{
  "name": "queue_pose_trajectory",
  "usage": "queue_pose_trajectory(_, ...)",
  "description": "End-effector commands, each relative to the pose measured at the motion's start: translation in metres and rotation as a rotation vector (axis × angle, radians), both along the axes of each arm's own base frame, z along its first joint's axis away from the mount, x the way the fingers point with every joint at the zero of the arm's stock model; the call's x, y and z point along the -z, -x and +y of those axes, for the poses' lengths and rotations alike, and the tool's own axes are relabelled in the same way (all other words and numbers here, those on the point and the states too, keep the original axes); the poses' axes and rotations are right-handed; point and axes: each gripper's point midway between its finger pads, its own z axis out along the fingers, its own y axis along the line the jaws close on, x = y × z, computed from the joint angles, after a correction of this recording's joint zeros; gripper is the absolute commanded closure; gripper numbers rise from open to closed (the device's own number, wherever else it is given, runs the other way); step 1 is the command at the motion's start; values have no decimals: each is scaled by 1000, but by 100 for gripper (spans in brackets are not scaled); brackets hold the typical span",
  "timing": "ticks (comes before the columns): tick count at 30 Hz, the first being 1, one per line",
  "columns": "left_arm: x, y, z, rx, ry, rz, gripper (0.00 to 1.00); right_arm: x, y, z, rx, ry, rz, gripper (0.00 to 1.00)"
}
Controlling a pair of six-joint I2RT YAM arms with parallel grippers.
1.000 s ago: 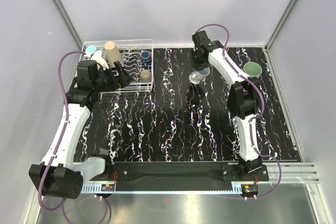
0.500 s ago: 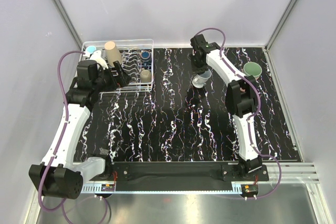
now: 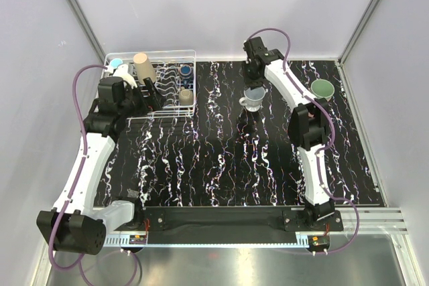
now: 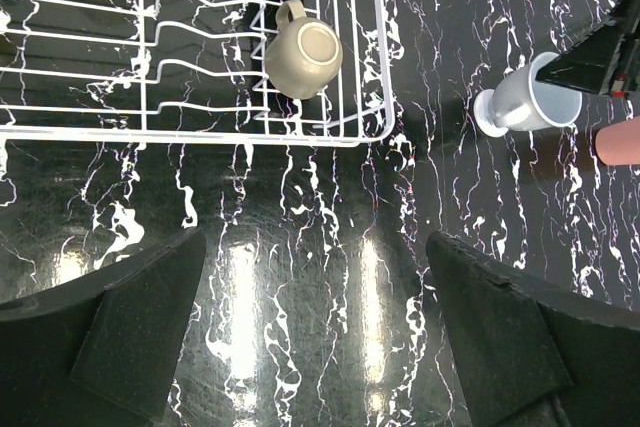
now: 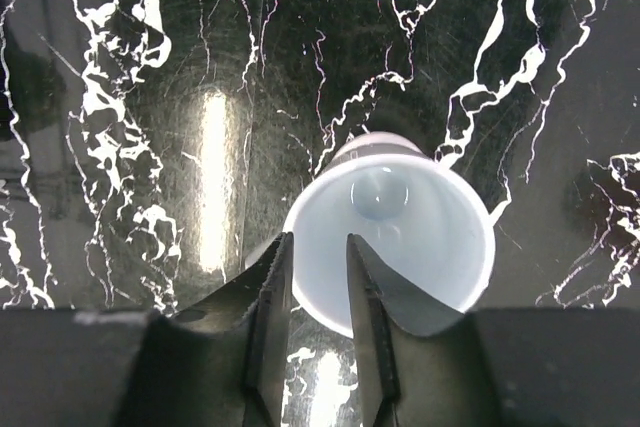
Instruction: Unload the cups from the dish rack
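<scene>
Two cups are plainly out of the dish rack. The pale blue mug stands upright on the black marbled table, far of centre and well to the right of the rack. The green cup sits apart from it near the far right edge. A pinkish shape at the edge of the left wrist view may be a third cup, but it is too cropped to tell. At least four cups are left in the rack at the far left: the cyan mug in the far left corner, the tan tumbler tilted beside it, the navy mug toward the right side, and the grey-brown mug lying tipped in the near right corner. The left arm hides part of the rack, so more may be there. By that count the job looks less than half done. The right gripper hangs over the pale blue mug, its jaws a little apart astride the mug's rim, one finger inside and one outside, and this looks more like a release than a hold. The left gripper hovers over the near edge of the rack with its jaws spread wide and nothing between them, and the grey-brown mug is the cup closest to it.
</scene>
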Motion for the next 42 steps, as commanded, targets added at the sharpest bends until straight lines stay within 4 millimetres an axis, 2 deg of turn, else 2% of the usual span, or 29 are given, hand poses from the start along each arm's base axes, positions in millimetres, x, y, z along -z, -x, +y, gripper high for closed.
queue_pose_trajectory(1,-29,-2,6,-24,-17,-86,1,-62,4,5,-14,-53,-102,65)
queue_pose_trajectory(5,-35,-3,11,-48,-32,-94,1,-89,12,3,-12,-75,-138,62)
queue_pose_trajectory(6,-36,-4,12,-54,-35,-96,1,-103,16,3,-16,-90,-156,60)
queue_pose_trajectory(8,-40,-5,15,-73,-44,-106,1,-111,24,3,-20,-112,-161,58)
queue_pose_trajectory(9,-42,-6,17,-80,-49,-109,1,-130,29,4,-28,-136,-197,57)
queue_pose_trajectory(10,-45,-6,18,-87,-53,-117,1,-126,33,3,-22,-138,-187,54)
queue_pose_trajectory(11,-47,-8,21,-100,-59,-123,1,-132,39,5,-37,-165,-190,51)
queue_pose_trajectory(12,-47,-9,22,-105,-64,-122,1,-153,46,8,-54,-208,-236,49)
queue_pose_trajectory(13,-48,-9,23,-111,-67,-123,1,-145,53,7,-50,-216,-215,41)
queue_pose_trajectory(15,-49,-13,28,-134,-81,-126,1,-153,68,7,-60,-255,-240,32)
queue_pose_trajectory(17,-50,-17,35,-168,-108,-126,1,-160,80,7,-62,-295,-257,11)
queue_pose_trajectory(19,-51,-20,40,-187,-126,-126,1,-168,97,8,-68,-346,-279,0)
queue_pose_trajectory(22,-53,-32,56,-252,-170,-134,1,-180,121,11,-100,-427,-306,0)
queue_pose_trajectory(25,-51,-47,83,-346,-217,-129,1,-187,141,13,-122,-485,-319,0)
queue_pose_trajectory(26,-43,-55,97,-382,-231,-108,1,-189,146,15,-135,-505,-319,0)
queue_pose_trajectory(27,-40,-61,98,-383,-232,-104,1,-191,152,14,-145,-520,-333,0)
queue_pose_trajectory(28,-42,-67,110,-412,-230,-111,1,-191,155,15,-145,-532,-335,0)
queue_pose_trajectory(29,-31,-76,120,-433,-233,-82,1,-193,157,15,-149,-542,-342,0)
queue_pose_trajectory(31,-21,-94,134,-458,-237,-63,1,-195,160,14,-155,-550,-359,0)
queue_pose_trajectory(34,-9,-112,145,-467,-240,-33,1,-198,161,14,-175,-543,-368,0)
queue_pose_trajectory(35,-2,-125,154,-479,-235,-11,2,-199,161,15,-180,-543,-368,0)
queue_pose_trajectory(38,17,-145,166,-475,-221,41,2,-198,160,15,-184,-535,-368,0)
queue_pose_trajectory(40,25,-153,171,-476,-223,64,2,-197,160,17,-191,-541,-366,0)
queue_pose_trajectory(41,39,-158,176,-477,-229,94,1,-197,160,17,-197,-547,-366,0)
queue_pose_trajectory(42,35,-163,180,-484,-233,84,1,-196,159,18,-197,-547,-366,1)
